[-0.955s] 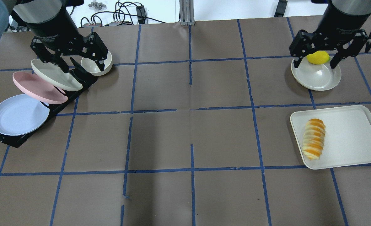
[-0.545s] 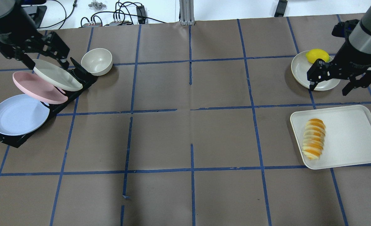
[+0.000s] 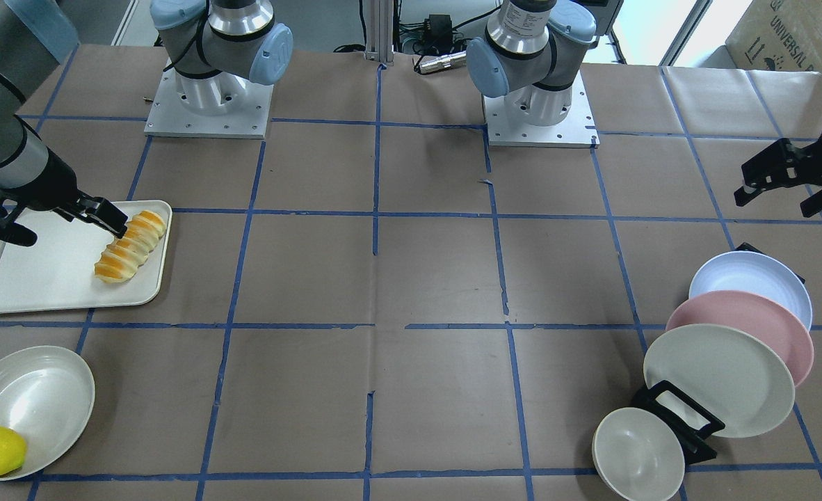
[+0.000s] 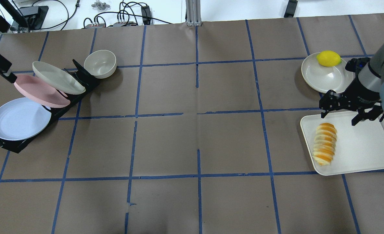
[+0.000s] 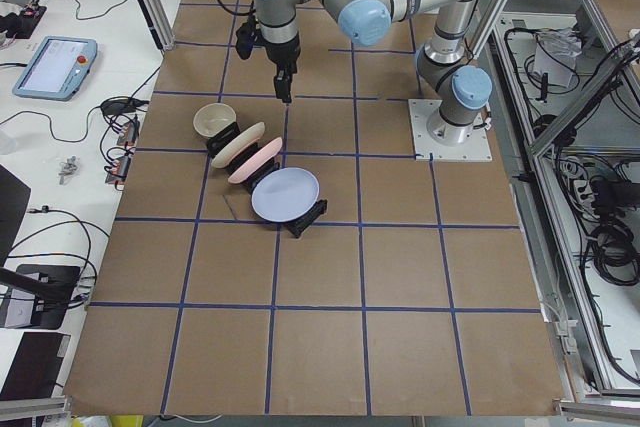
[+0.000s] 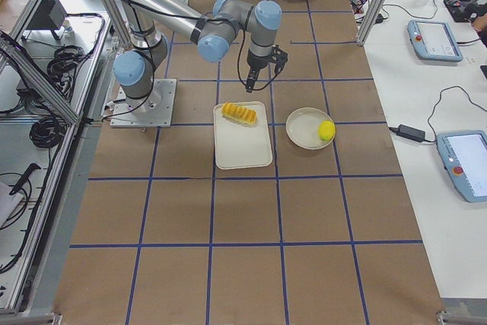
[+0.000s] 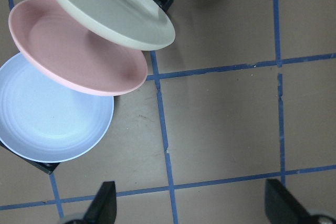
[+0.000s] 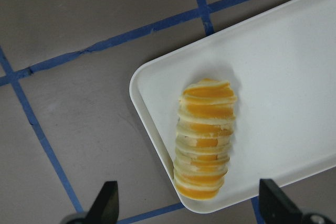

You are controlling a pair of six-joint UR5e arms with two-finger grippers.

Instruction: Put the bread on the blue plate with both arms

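The bread (image 4: 324, 144) lies on the left part of a white tray (image 4: 364, 146). It also shows in the right wrist view (image 8: 205, 137). My right gripper (image 4: 339, 117) is open and empty, and hovers over the tray's far edge just beyond the bread's end. The blue plate (image 4: 18, 118) leans in the nearest slot of a black rack (image 4: 81, 78). It also shows in the left wrist view (image 7: 50, 121). My left gripper (image 3: 778, 202) is open and empty, and hangs high, off to the side of the rack at the table's left edge.
A pink plate (image 4: 39, 91) and a larger cream plate (image 4: 57, 77) lean in the rack behind the blue one. A cream bowl (image 4: 100, 63) stands at the rack's far end. A lemon (image 4: 328, 58) lies on a cream dish (image 4: 322, 78) beyond the tray.
My right gripper has moved from over the lemon dish to the tray's far edge. My left gripper has moved from over the bowl out to the table's left edge.
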